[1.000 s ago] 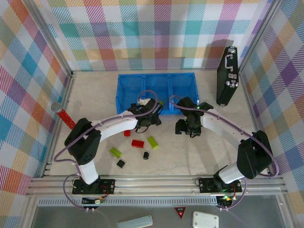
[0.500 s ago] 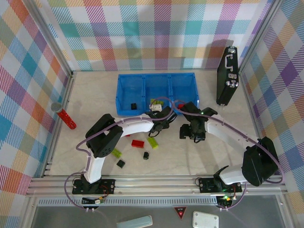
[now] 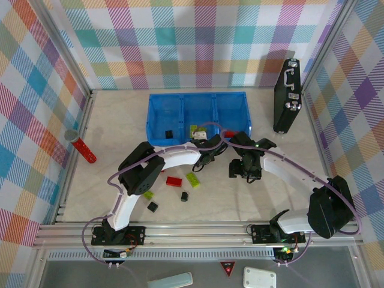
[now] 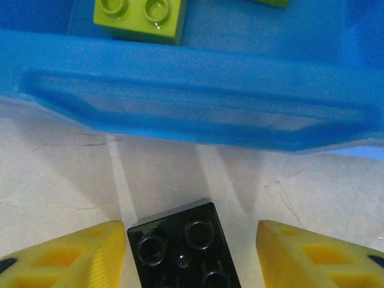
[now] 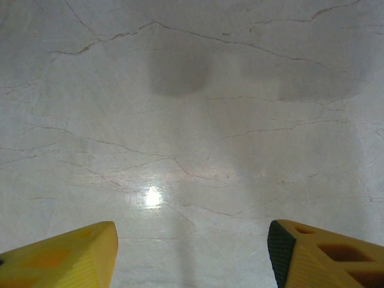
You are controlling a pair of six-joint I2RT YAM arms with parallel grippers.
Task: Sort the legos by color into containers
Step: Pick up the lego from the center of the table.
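**Black brick between the left fingers, right by the tray**

The left gripper (image 4: pixel 192 228) is low over the table (image 4: pixel 66 162), just in front of the blue tray (image 4: pixel 192 102). A black brick (image 4: pixel 183 249) sits between its yellow fingers (image 4: pixel 66 258). The jaws are apart and not squeezing. 1 finger is right at the brick's side, but bare table shows between the brick and the other finger. Just over the tray wall lies a green brick (image 4: pixel 141 15).

The right gripper (image 5: pixel 192 227) hangs over the table, jaws wide apart, with just table between them.

From above, the tray's 3 boxes stand in a row. The left box holds 1 boxed black brick (image 3: pixel 169 133), and the middle box holds green. On the table near the arms lie a red brick (image 3: pixel 174 181), 2 loose green bricks (image 3: pixel 192 179) and 2 loose black bricks (image 3: pixel 184 195).
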